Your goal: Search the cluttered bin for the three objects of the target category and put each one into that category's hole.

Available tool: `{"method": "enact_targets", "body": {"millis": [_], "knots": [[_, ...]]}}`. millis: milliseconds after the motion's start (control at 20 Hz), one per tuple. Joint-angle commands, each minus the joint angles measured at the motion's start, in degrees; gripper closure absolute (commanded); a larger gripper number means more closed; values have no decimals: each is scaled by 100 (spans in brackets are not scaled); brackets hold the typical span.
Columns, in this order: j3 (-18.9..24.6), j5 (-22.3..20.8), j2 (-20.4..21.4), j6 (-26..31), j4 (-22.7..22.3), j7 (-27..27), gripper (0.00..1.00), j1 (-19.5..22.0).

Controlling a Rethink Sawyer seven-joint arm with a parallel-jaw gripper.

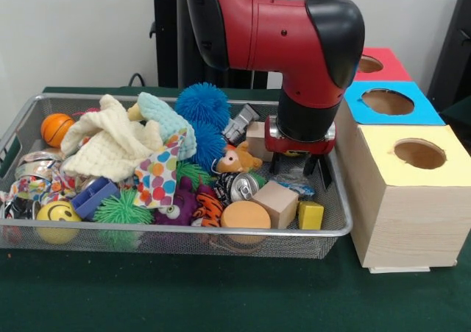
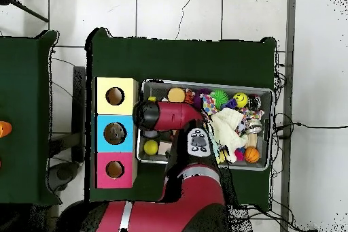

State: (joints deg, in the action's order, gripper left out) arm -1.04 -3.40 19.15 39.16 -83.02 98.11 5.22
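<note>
target category not given, so my pick is a guess: wood cube (image 1: pixel 277 202) in the bin's (image 1: pixel 184 232) end nearest the boxes, yellow block (image 1: pixel 310 215) beside it. both sit just in front of my gripper (image 1: pixel 298 171), slightly lower. jaws spread, empty, above the clutter. yellow-top box (image 1: pixel 412 192) just outside the bin.

A robotics lab — pedestal arm (image 1: pixel 294 45), green-clothed table (image 1: pixel 221 295) (tiled floor (image 2: pixel 204 11)), colour-topped sorting boxes (image 1: pixel 405 192).
</note>
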Motion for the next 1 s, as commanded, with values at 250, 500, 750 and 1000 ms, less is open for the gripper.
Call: {"method": "enact_targets", "body": {"millis": [250, 500, 750, 1000], "knots": [[375, -236, 350, 237, 172, -115, 0, 283], [402, -266, 555, 514, 163, -304, 0, 392], [436, -404, 237, 240, 413, -376, 0, 496], [505, -466, -49, 28, 575, -345, 0, 538]]}}
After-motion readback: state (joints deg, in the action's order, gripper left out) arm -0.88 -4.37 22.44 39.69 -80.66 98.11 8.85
